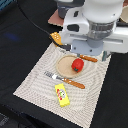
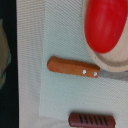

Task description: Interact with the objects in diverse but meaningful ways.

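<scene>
Exterior view: the tomato sits on the wooden plate mid-placemat, the gripper in view below the arm, its fingers open.

Wrist view: tomato fills one corner, knife and sausage nearby; a blind descent could roll it off the plate.

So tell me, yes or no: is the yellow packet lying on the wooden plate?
No, the yellow packet lies on the placemat, while the wooden plate holds the red tomato.
</scene>
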